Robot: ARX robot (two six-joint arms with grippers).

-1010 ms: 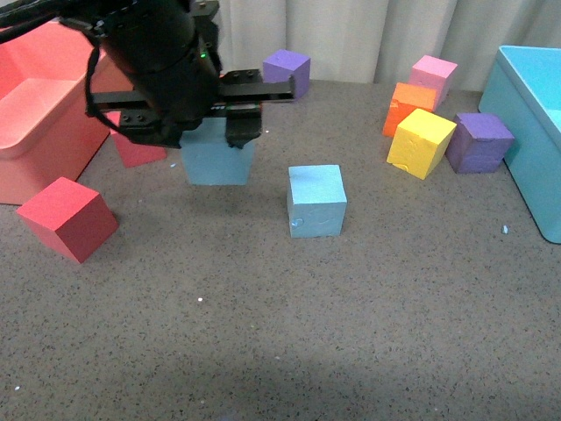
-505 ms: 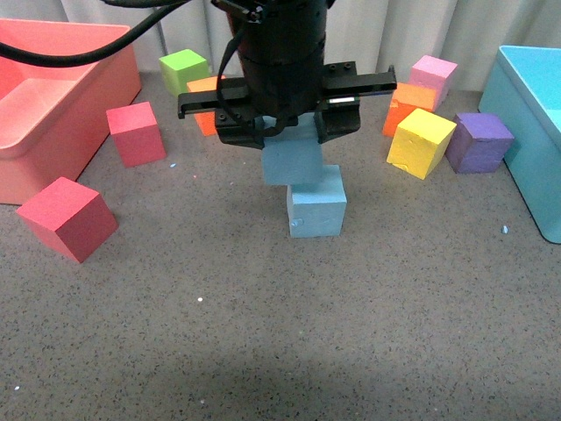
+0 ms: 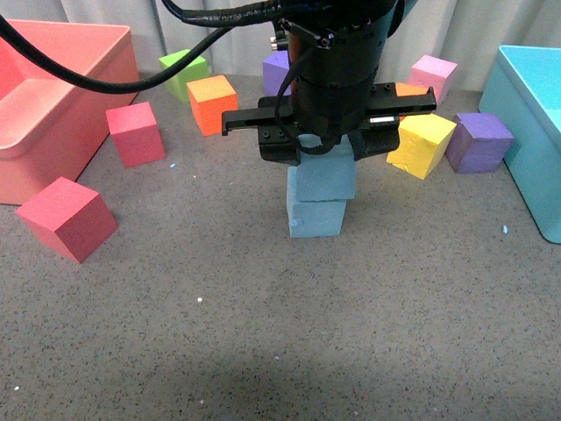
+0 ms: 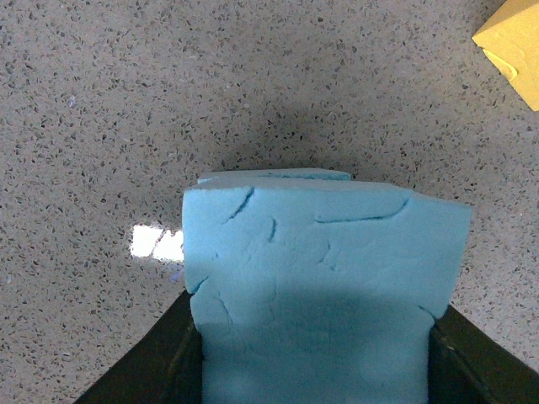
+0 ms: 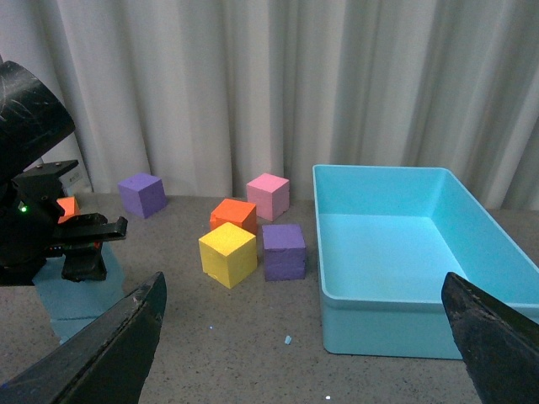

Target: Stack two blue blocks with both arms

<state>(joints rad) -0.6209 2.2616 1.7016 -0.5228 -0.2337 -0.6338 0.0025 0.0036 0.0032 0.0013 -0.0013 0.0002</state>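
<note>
In the front view my left gripper (image 3: 326,158) is shut on a sky-blue block (image 3: 323,178) and holds it on top of the second blue block (image 3: 316,219), slightly offset to the right. In the left wrist view the held block (image 4: 320,286) fills the space between the black fingers (image 4: 181,362). A thin edge of the lower block (image 4: 278,176) shows beyond it. My right gripper (image 5: 303,353) is open and empty. It is raised and apart from the stack (image 5: 72,295), and out of the front view.
A large turquoise bin (image 3: 526,114) stands at the right. Yellow (image 3: 421,142), purple (image 3: 478,140) and pink (image 3: 434,74) cubes are beside it. A red bin (image 3: 53,96) with red cubes (image 3: 66,217) nearby stands at the left. Green (image 3: 184,72) and orange (image 3: 213,101) cubes are behind.
My left gripper has carried the blue block rightward from beside the red cubes to over the second blue block and lowered it onto that block.
</note>
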